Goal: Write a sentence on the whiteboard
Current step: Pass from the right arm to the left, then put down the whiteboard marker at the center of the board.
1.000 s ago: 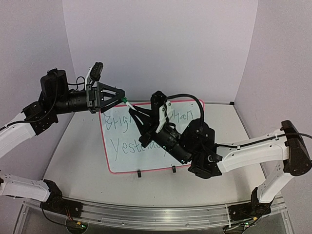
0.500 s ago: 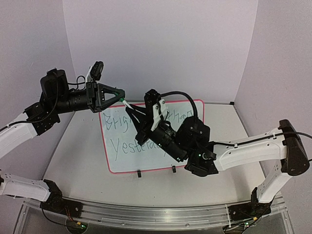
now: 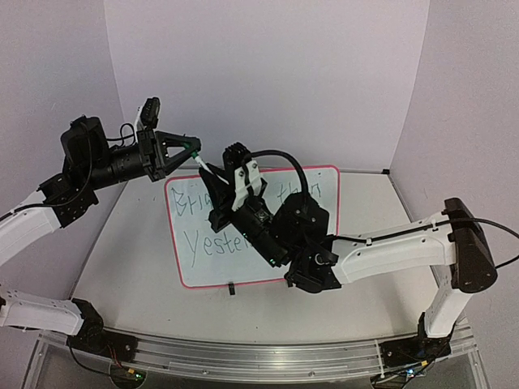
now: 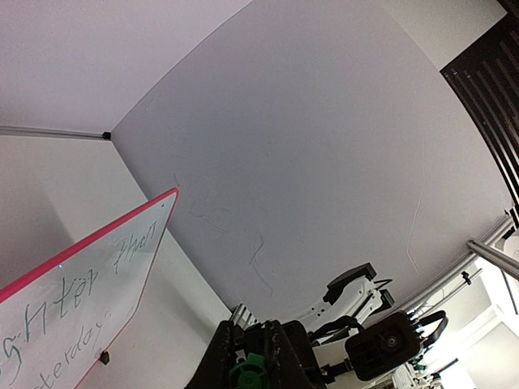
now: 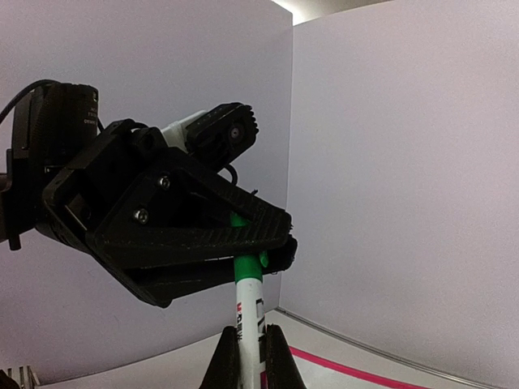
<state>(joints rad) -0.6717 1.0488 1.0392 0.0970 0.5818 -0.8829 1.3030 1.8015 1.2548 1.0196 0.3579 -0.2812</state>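
The green marker [image 5: 247, 296] is held by its white barrel in the closed right gripper [image 5: 247, 347], above the far-left corner of the whiteboard [image 3: 203, 271]. Its green end is clamped in the narrowed left gripper [image 3: 193, 151]. The sentence [image 3: 199, 241] is seen on the whiteboard, partly hidden.

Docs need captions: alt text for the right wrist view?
The right gripper holds a white marker upright while the left gripper clamps its green top end. Behind are plain lilac walls and a strip of the whiteboard's pink frame.
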